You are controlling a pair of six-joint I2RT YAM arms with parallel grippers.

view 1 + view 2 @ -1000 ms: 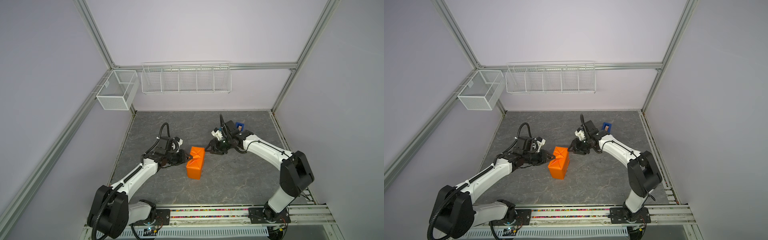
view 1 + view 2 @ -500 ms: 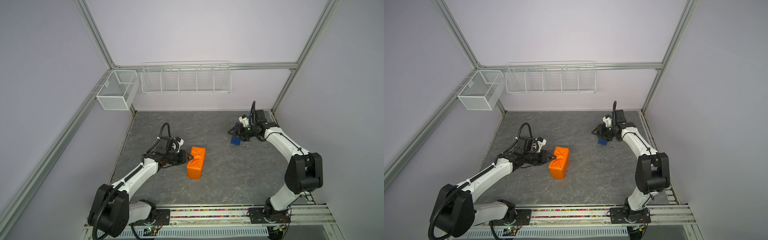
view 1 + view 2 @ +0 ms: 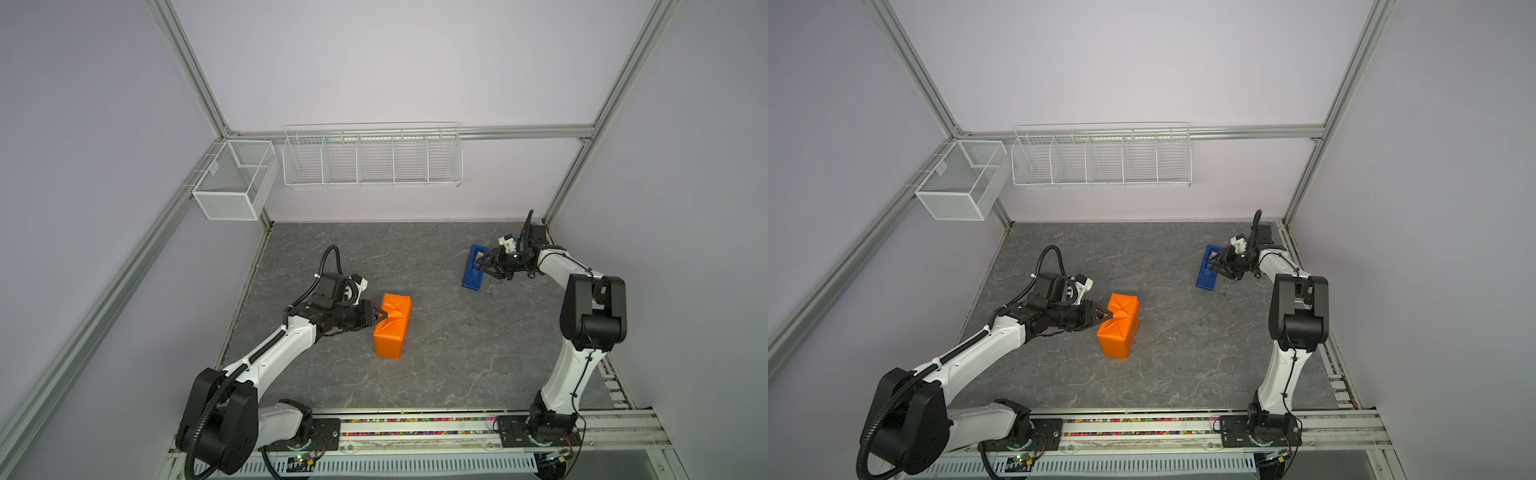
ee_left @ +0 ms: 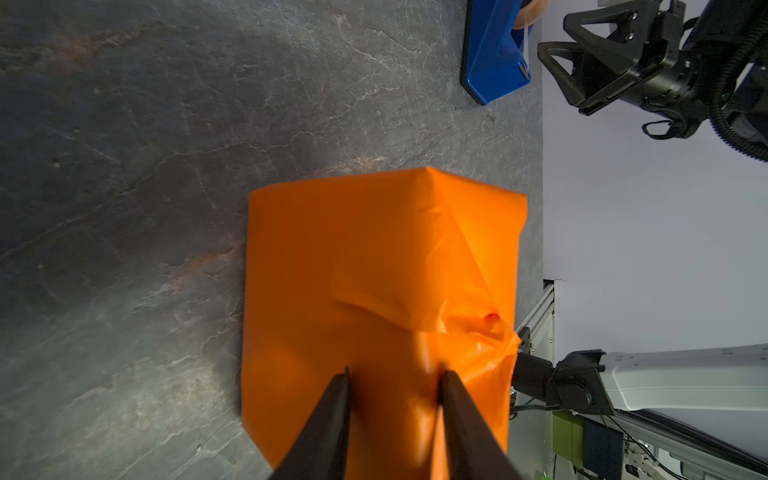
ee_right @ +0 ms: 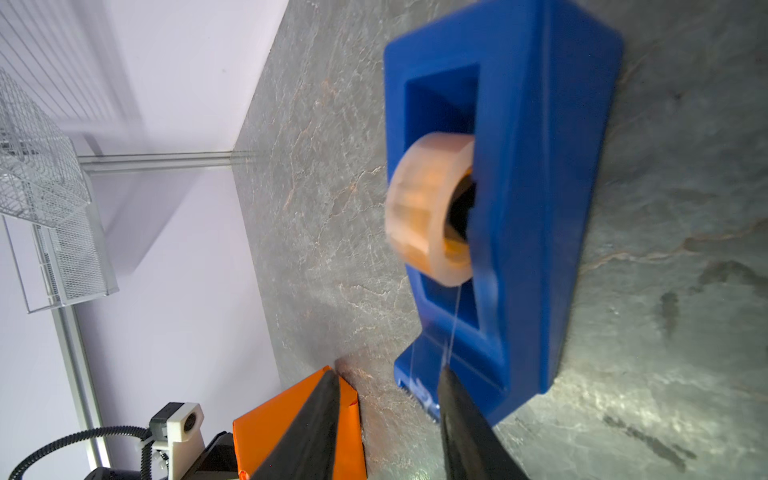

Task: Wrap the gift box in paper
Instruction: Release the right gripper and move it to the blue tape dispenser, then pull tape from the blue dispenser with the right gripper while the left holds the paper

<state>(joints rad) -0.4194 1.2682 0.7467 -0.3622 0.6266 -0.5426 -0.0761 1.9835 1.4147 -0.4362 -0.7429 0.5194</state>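
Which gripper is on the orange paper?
The left gripper: its tips meet the paper at the folded end. The right gripper is at the blue tape dispenser.

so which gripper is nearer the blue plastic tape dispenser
Right. The right gripper is at the blue tape dispenser; the left gripper is far off, touching the orange paper wrapping.

Robotics lab test cell: alum. frame posts (image 3: pixel 188 70), plain lilac walls (image 3: pixel 395 62), 2 white arms (image 3: pixel 282 345) bolted to a front rail (image 3: pixel 415 423), wire baskets (image 3: pixel 372 160) hung up, grey stone-look surface (image 3: pixel 457 353)
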